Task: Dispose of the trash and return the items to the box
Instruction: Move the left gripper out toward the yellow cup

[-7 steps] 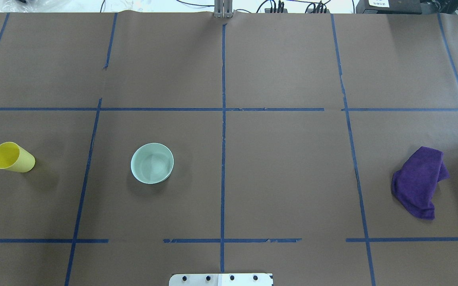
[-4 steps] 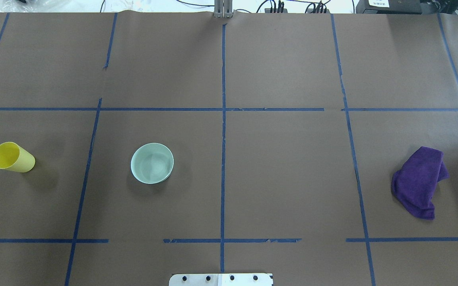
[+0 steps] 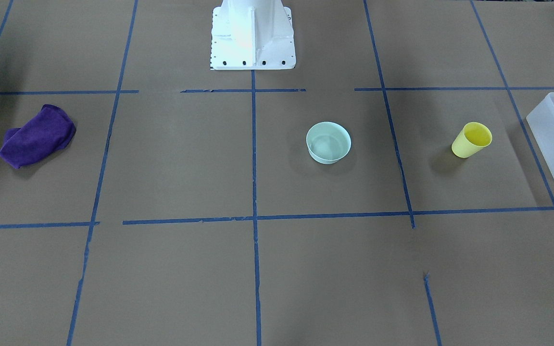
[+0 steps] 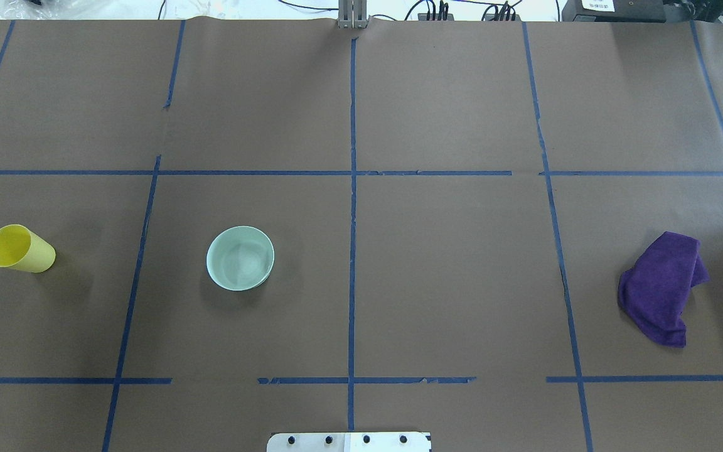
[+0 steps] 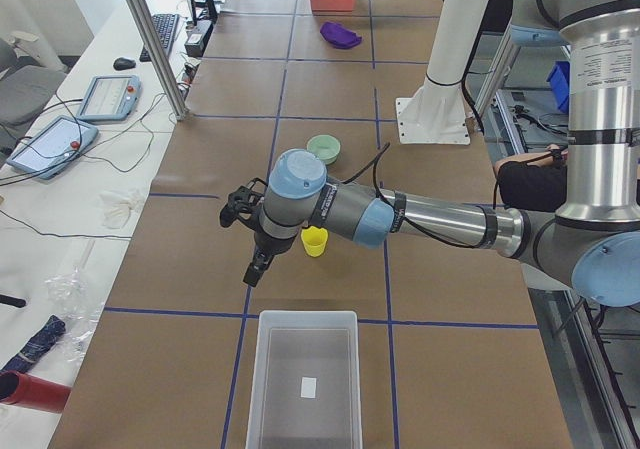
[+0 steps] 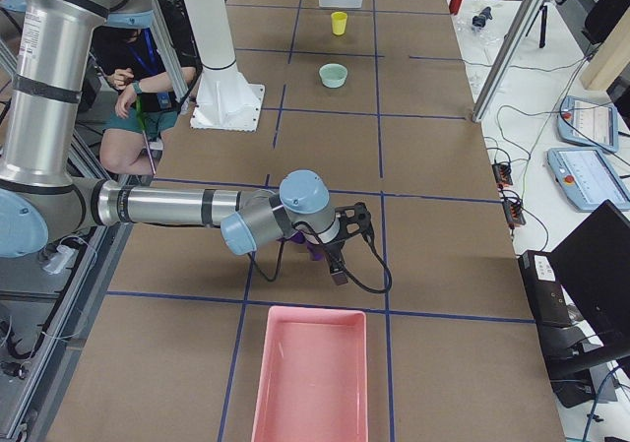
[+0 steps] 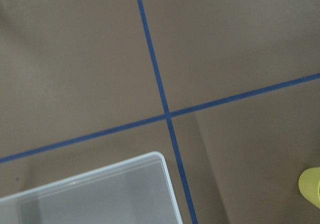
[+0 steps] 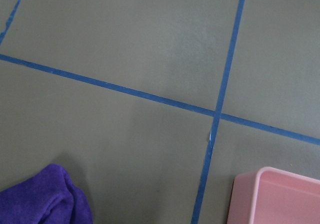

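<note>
Left claw hovers near box corner, cup.

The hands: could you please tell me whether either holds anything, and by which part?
Nothing is held: the cup, bowl and purple cloth sit free on the table; the left hand and right hand hang clear of them.

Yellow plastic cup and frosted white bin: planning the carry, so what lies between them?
Only bare brown paper and one blue tape line, in the front-facing view, separate the yellow plastic tumbler cup from the frosted white plastic bin.
</note>
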Action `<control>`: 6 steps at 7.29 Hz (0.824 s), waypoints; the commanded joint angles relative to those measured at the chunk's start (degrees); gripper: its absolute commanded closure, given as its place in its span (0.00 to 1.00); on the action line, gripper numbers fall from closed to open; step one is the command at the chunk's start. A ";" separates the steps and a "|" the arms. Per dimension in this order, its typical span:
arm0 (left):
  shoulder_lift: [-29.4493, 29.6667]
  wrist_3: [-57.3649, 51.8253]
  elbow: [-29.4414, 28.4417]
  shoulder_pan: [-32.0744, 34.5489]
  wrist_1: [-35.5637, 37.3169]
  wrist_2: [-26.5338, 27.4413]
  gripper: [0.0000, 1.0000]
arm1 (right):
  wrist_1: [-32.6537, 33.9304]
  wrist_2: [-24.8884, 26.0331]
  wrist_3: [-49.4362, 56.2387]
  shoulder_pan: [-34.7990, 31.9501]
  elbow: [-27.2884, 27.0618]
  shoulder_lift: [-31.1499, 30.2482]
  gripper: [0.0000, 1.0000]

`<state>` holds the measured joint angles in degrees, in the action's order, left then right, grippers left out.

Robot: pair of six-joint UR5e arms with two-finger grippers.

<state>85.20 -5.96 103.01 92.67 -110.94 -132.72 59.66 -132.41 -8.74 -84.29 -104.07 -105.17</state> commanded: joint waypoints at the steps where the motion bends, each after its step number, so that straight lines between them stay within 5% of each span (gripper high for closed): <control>1: 0.50 2.51 -7.61 -0.21 -21.95 -4.96 0.00 | -4.29 -0.04 -0.93 1.58 0.27 0.05 0.00; 3: -0.38 9.80 -10.46 -4.74 -34.71 -5.71 0.00 | -4.56 -0.04 -1.36 1.58 0.36 -0.04 0.00; 4: -0.73 16.79 -10.03 -11.92 -35.22 -5.19 0.00 | -4.56 -0.13 -1.36 1.58 0.36 -0.04 0.00; 6: -3.61 32.61 -9.06 -19.07 -37.92 5.90 0.00 | -4.64 -0.04 -1.28 1.58 0.45 -0.13 0.00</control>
<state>83.56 17.87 93.46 78.37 -146.58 -133.56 55.10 -132.47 -10.04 -82.71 -103.66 -105.22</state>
